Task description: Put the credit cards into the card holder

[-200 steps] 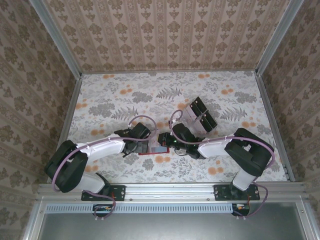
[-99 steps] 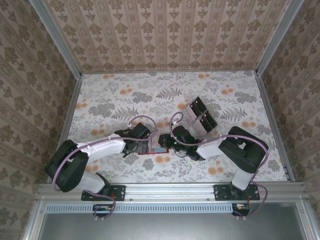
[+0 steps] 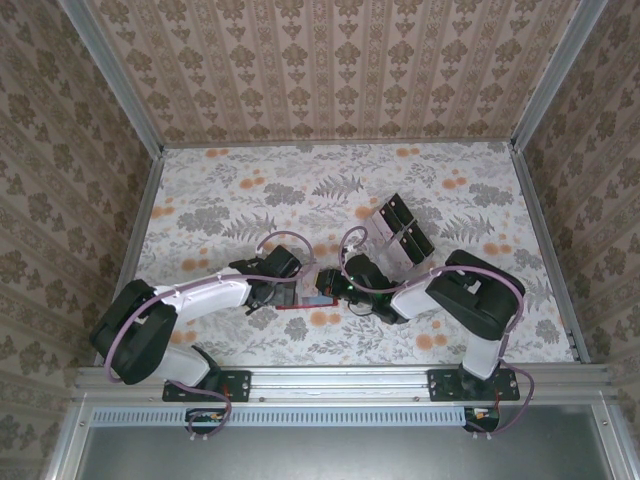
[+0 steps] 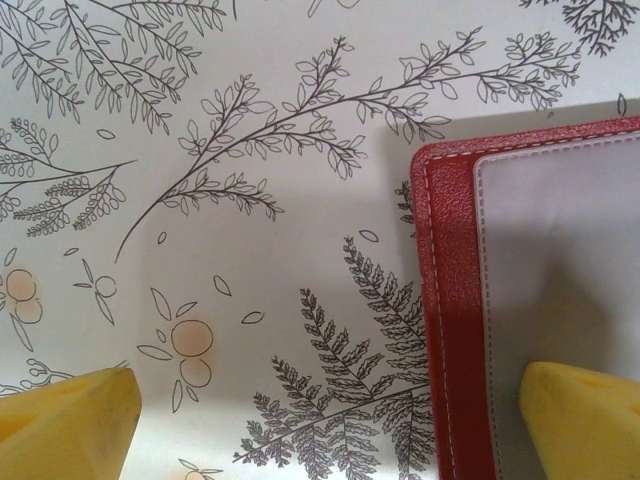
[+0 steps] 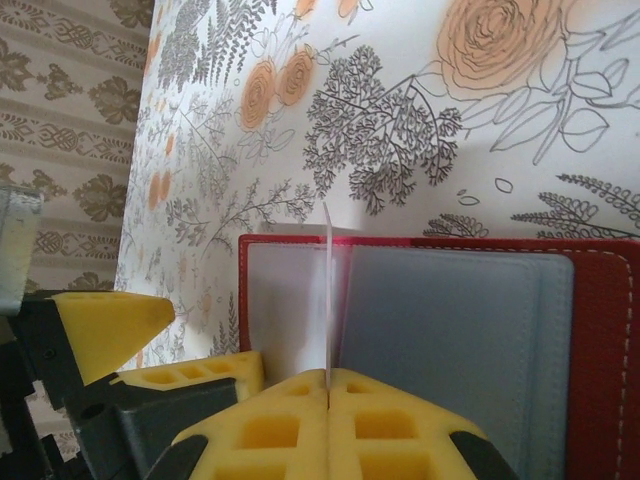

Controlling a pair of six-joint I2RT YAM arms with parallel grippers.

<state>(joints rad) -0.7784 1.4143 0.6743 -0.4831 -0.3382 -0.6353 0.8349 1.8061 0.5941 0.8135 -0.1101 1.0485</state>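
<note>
Right elbow [image 3: 478, 290] further left, hand [image 3: 327, 284] low

Card holder [image 4: 450, 300] — red grained outside, white stitching, pale grey inside panels. Table [image 3: 250, 190] white with grey fern and leaf prints plus orange blossoms. Walls [image 3: 340, 70] beige, brown damask stripes. Left gripper [image 4: 330, 425] and right gripper [image 5: 328, 395] yellow at the fingers. Credit cards [image 3: 405, 232] black with pale patches; credit card [image 5: 327, 290] edge-on — whitish. Arms [image 3: 215, 293] white, black joints, purple cables.
</note>
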